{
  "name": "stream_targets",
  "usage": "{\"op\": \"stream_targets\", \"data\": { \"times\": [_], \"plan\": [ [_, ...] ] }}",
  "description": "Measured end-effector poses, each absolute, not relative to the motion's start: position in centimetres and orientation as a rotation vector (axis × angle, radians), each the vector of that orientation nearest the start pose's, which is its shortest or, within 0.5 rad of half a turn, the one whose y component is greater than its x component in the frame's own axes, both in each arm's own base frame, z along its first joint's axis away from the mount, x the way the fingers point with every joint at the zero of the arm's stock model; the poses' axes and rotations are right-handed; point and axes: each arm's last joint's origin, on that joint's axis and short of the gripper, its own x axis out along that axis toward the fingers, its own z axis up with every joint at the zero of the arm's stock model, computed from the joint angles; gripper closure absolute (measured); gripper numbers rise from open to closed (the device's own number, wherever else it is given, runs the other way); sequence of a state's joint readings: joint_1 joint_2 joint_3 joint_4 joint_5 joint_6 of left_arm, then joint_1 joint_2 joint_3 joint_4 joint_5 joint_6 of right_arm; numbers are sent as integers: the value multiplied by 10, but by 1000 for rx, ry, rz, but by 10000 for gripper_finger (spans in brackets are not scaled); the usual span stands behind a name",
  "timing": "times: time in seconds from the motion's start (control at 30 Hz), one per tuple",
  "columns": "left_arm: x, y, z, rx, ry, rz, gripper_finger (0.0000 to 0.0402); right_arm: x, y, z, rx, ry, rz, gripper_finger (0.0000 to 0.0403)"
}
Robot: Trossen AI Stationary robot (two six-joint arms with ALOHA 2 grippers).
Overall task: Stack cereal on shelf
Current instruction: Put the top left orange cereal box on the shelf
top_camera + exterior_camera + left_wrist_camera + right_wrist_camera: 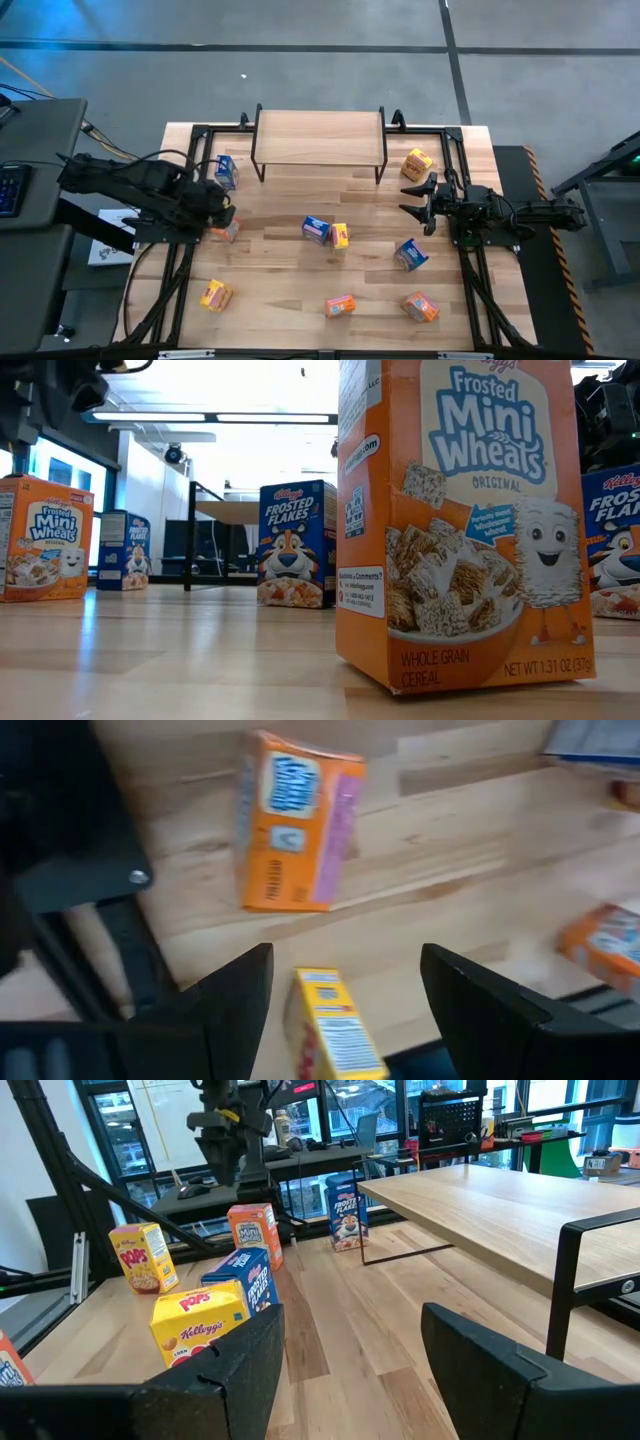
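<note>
The shelf [318, 137] stands on black legs at the table's far edge, its light-wood top bare. Several cereal boxes lie scattered on the table. My left gripper [226, 208] is open, raised near the left side above an orange box [225, 232] [295, 820]. In the left wrist view a yellow box [335, 1030] shows between its fingers, lower down and untouched. A blue box [227, 172] stands by the shelf's left legs. My right gripper [412, 198] [350, 1350] is open at the right side, pointing left, with a yellow box [417, 163] just beyond it.
Other boxes: blue [316, 229] and yellow [339, 236] mid-table, blue [411, 254] near the right gripper, and yellow-orange [216, 295], orange [340, 305] and orange [420, 306] along the near edge. Black arm frames [180, 270] flank both sides. An orange box [465, 520] fills the low view.
</note>
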State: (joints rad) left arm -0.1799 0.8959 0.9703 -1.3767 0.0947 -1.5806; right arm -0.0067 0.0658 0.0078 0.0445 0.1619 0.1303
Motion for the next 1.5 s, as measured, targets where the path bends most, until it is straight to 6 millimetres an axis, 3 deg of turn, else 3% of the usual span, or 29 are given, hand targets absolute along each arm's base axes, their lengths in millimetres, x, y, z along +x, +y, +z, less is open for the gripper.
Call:
{"op": "stream_targets", "data": {
  "times": [0.63, 0.87, 1.37, 1.5],
  "plan": [
    [120, -20, 291, -1035, 1142, 835, 156, 101, -5, 165, 129, 2, -169, 173],
    [121, -20, 274, -1013, 1174, 867, 156, 101, -5, 165, 129, 2, -169, 173],
    [129, -21, 270, -996, 1135, 864, 155, 101, -5, 165, 129, 3, -169, 173],
    [130, -21, 270, -990, 1142, 872, 137, 101, -5, 165, 129, 3, -169, 173]
  ]
}}
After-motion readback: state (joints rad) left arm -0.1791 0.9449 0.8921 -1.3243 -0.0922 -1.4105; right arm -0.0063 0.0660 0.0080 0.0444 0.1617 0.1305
